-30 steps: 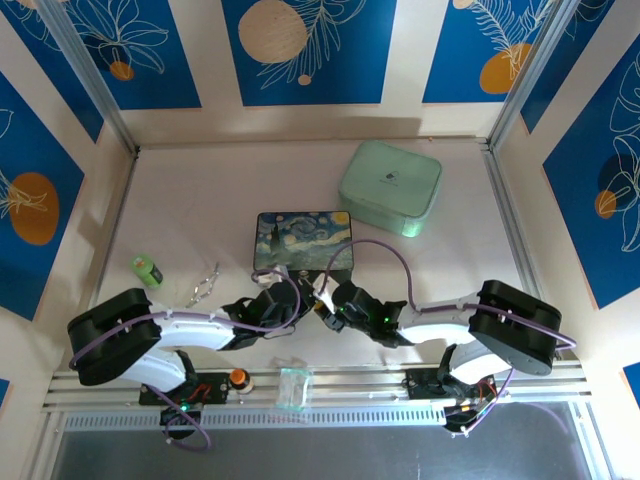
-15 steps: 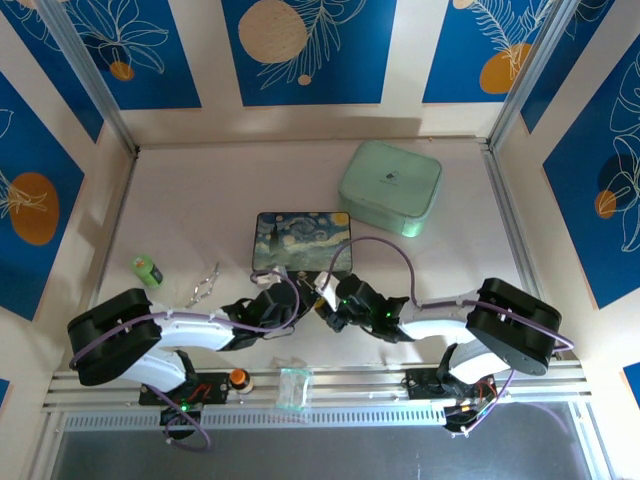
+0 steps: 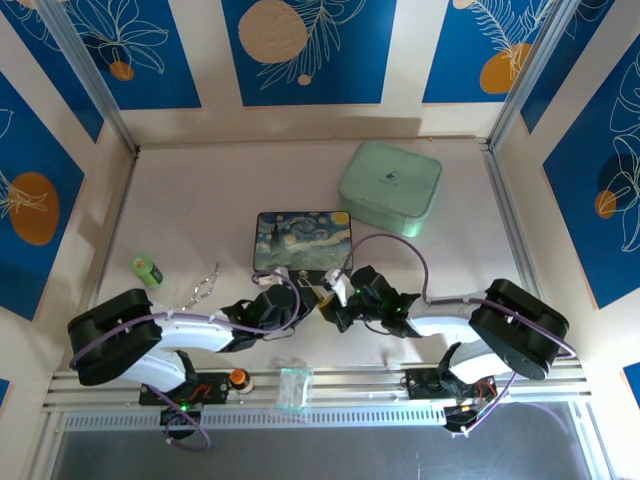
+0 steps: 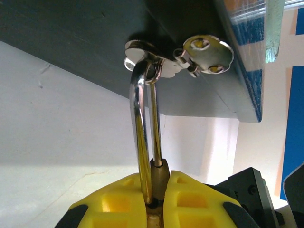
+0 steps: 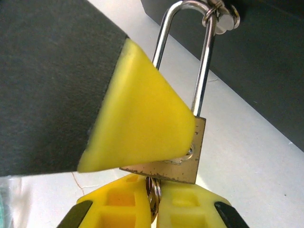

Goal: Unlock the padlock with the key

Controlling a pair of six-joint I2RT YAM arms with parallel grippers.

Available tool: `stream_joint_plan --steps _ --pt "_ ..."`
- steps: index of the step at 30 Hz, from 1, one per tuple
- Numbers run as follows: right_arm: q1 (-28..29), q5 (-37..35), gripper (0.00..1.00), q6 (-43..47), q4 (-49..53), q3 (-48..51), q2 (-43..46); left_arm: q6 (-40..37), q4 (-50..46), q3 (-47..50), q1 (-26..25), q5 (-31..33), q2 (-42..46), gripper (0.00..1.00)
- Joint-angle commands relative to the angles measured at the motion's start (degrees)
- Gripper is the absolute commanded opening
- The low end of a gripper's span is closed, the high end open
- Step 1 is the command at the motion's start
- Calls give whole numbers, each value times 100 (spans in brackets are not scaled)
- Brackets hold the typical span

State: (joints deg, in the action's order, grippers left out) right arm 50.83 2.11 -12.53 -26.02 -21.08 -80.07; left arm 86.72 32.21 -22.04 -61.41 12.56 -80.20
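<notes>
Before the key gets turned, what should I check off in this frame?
1. Left claw clamped on padlock body: ok.
2. Right claw holding key beneath padlock: ok, its ring sits pinched between the fingers.
3. Key seated in keyhole: cannot tell, the blade is hidden.
4. Shackle threaded through the clasp on the box: ok.
5. Shackle closed at both legs: cannot tell, one leg is covered by the left claw.
</notes>
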Motion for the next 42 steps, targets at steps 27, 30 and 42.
stream_joint_plan --steps 27,30,42 --pt "-817 409 22 -1154 -149 771 1143 -309 -444 25 -20 361 -26 0" --pt "-838 393 28 -1155 -46 764 1247 -296 -418 36 -20 353 -30 0" --pt "-789 -513 46 -1401 988 557 1570 -662 -1130 -10 5 475 38 0"
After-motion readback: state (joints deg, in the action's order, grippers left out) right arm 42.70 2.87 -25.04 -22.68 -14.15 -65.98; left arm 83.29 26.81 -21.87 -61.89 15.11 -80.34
